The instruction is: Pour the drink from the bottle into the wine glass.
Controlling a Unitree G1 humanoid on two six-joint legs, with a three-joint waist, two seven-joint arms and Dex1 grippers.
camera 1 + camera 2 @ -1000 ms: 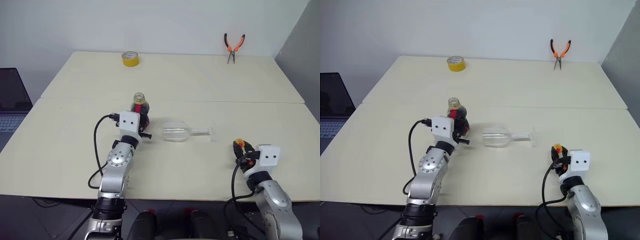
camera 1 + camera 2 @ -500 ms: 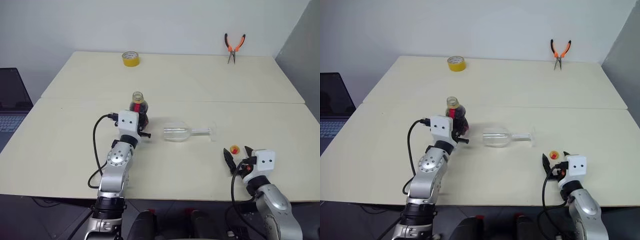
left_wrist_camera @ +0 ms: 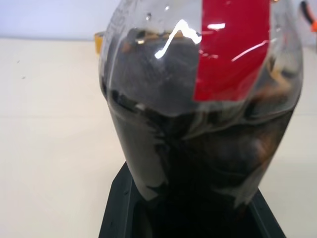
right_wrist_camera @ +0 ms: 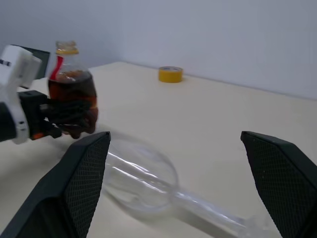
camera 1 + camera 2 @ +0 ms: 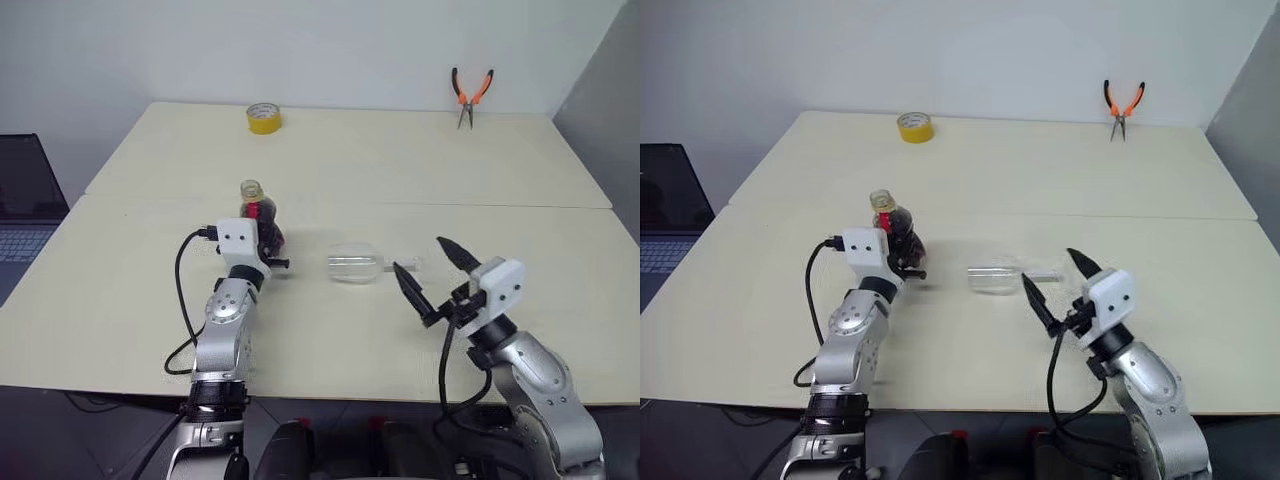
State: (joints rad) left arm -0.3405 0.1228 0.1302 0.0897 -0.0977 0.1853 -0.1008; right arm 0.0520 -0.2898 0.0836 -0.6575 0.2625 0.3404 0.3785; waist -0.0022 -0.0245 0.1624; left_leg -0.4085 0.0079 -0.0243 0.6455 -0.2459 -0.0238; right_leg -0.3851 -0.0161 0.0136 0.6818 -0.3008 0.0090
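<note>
Change first, from my head view: my right gripper [image 5: 436, 272] has let go of the small cap, swung up and inward, and now hangs wide open over the stem of the wine glass [image 5: 357, 265], which lies on its side, so it needs standing up before any pouring. My left gripper [image 5: 262, 243] stays shut on the bottle [image 5: 254, 210], upright. Left wrist view: dark drink [image 3: 208, 163] fills the body. Right wrist view: fingers [image 4: 81, 178] flank the glass.

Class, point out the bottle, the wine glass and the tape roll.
bottle [image 4: 72, 94], right wrist view, dark body.
wine glass [image 5: 354, 265], left eye view, bowl lying sideways.
tape roll [image 5: 262, 117], left eye view, yellow side.
</note>
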